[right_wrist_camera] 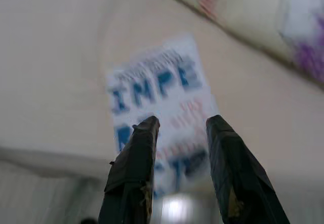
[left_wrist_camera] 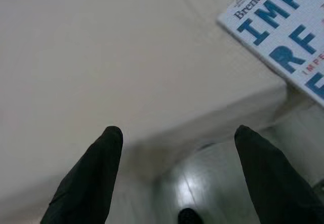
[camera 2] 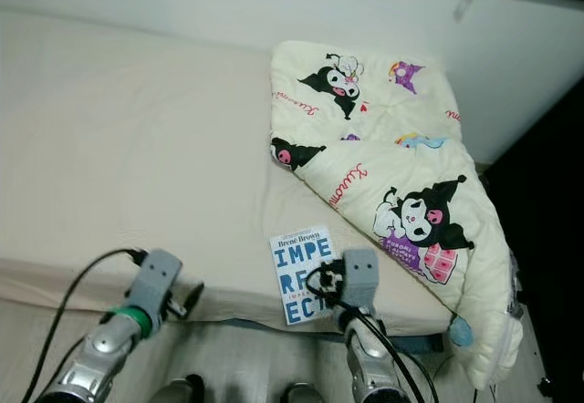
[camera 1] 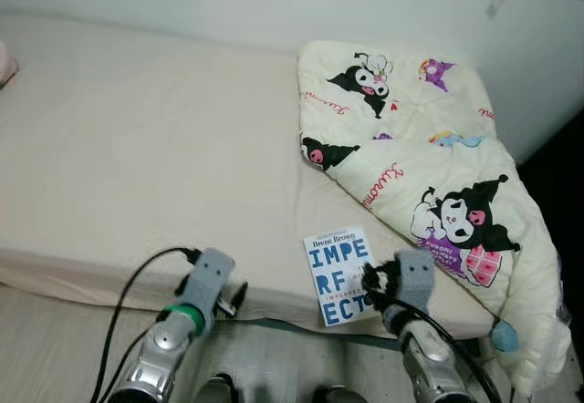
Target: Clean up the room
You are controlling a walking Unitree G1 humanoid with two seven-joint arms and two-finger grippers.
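Hanging over the bed (camera 1: 137, 166) edge, a book (camera 1: 338, 275) is being approached by the right gripper (right_wrist_camera: 179, 127), fingers parted w/ the cover's lower half just ahead. Probably light, stiff, thin, slick cover; best pinched at the overhanging edge. Left gripper (left_wrist_camera: 177, 133) is being held wide open, book off to its side. A blanket (camera 1: 429, 166) is lying beyond.

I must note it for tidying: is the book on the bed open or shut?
Shut. The book lies flat, front cover up, at the mattress edge.
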